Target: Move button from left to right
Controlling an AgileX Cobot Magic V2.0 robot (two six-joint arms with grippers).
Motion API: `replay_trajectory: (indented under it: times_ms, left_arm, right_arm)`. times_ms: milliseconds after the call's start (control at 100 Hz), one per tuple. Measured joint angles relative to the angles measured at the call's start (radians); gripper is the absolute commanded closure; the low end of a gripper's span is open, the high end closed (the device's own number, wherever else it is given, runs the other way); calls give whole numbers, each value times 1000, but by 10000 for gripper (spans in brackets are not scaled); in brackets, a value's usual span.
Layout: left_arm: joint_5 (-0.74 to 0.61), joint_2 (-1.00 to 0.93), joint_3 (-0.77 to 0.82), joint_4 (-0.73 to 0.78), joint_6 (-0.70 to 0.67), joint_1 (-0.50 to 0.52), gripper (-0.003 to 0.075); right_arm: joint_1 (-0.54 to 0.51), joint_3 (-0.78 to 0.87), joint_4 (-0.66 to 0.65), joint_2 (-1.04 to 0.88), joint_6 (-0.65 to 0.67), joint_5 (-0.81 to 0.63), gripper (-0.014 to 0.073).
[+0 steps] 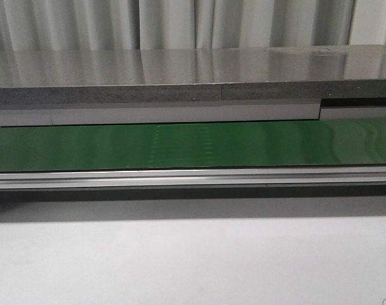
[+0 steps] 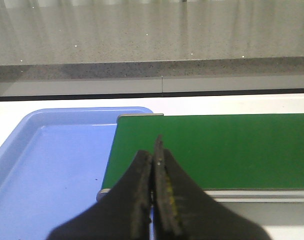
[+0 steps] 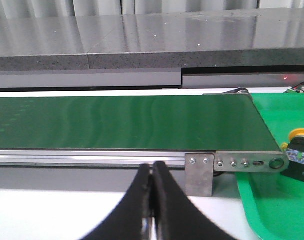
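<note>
Beside the conveyor belt [image 3: 127, 122], in our green tray [image 3: 272, 210]: one button [image 3: 298, 157]; both grippers [image 2: 153, 200] [image 3: 152, 205] closed, empty.

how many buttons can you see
1. The button lies in the green tray past the belt's end, seen only in the right wrist view. Others could be outside the views.

A pale white counter [image 1: 193, 267] carries a long green conveyor belt [image 1: 193, 145] in an aluminium frame [image 1: 193, 178]. Off one belt end rests a blue tray [image 2: 47, 170]; off the other, a green tray [image 3: 277, 205] holding a yellow-capped button [image 3: 298, 155] beside the frame's end.
</note>
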Motion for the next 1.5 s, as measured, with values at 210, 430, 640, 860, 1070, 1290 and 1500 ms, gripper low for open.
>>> replay_trajectory:
  times_ms: [210,430,640,860,1070,1290,1500]
  left_arm:
    - [0,0,0,0,0,0,741]
    - [0,0,0,0,0,0,741]
    - [0,0,0,0,0,0,741]
    - [0,0,0,0,0,0,741]
    - [0,0,0,0,0,0,741]
    - [0,0,0,0,0,0,741]
    - [-7,-37,4,0,0,0,741]
  right_arm:
    - [0,0,1,0,2,-16,661]
    - [0,0,1,0,2,-16,661]
    - [0,0,1,0,2,-16,661]
    - [0,0,1,0,3,-18,661]
    - [0,0,1,0,3,-18,661]
    - [0,0,2,0,3,-18,661]
    - [0,0,2,0,3,-18,661]
